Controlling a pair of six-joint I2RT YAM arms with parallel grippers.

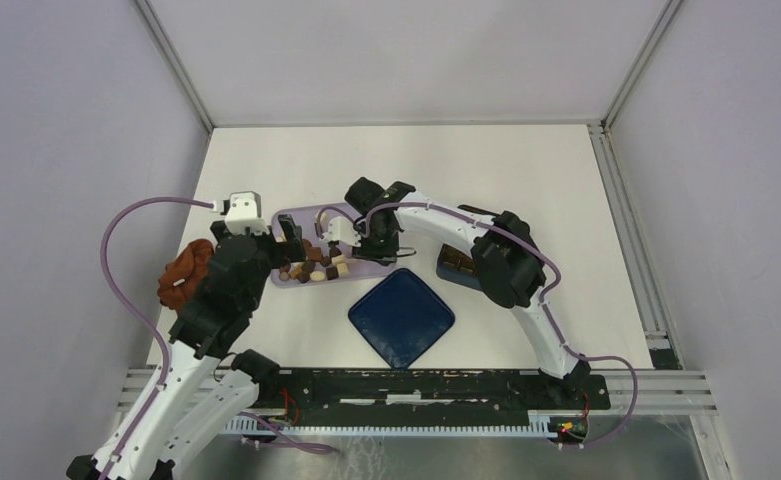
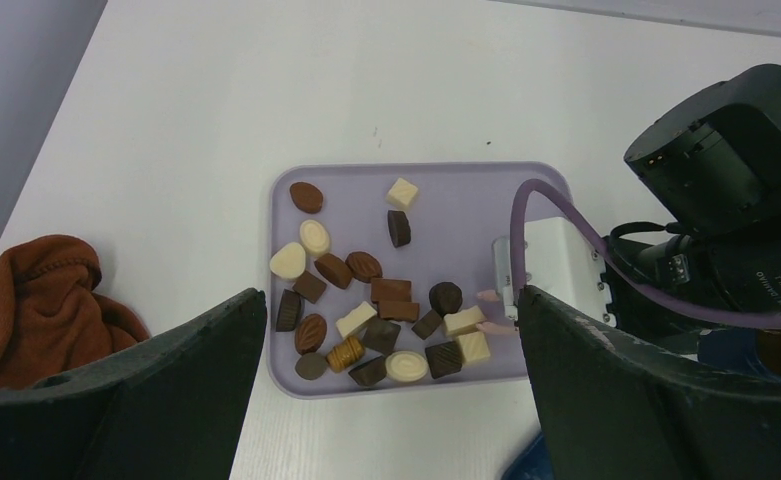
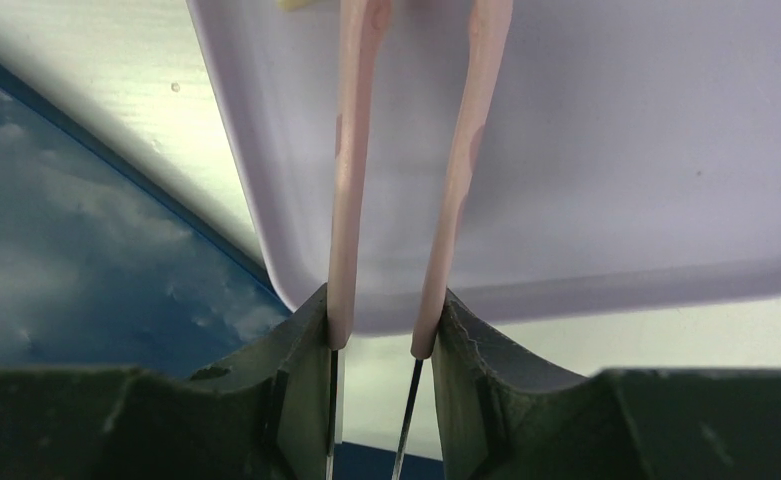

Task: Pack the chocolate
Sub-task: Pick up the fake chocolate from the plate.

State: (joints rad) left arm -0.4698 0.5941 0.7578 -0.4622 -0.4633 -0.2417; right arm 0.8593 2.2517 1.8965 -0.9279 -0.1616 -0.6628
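Observation:
Several chocolates [image 2: 386, 320], dark, mid brown and cream-white, lie on a lilac tray [image 2: 446, 190], which also shows in the top view [image 1: 288, 217]. My right gripper [image 3: 380, 330] is shut on pink tongs [image 3: 351, 150]. The two arms of the tongs reach over the tray [image 3: 616, 150]. In the left wrist view the tong tips [image 2: 494, 310] straddle a cream-white piece [image 2: 463, 321] at the tray's right side. My left gripper [image 2: 391, 400] is open and empty, hovering high by the tray's left end. In the top view it [image 1: 288, 240] sits at the tray's left.
A reddish-brown cloth [image 1: 184, 270] lies left of the tray. A dark blue square lid [image 1: 401, 317] lies in front of the tray. A dark box [image 1: 458, 263] holding chocolates sits at the right, partly under my right arm.

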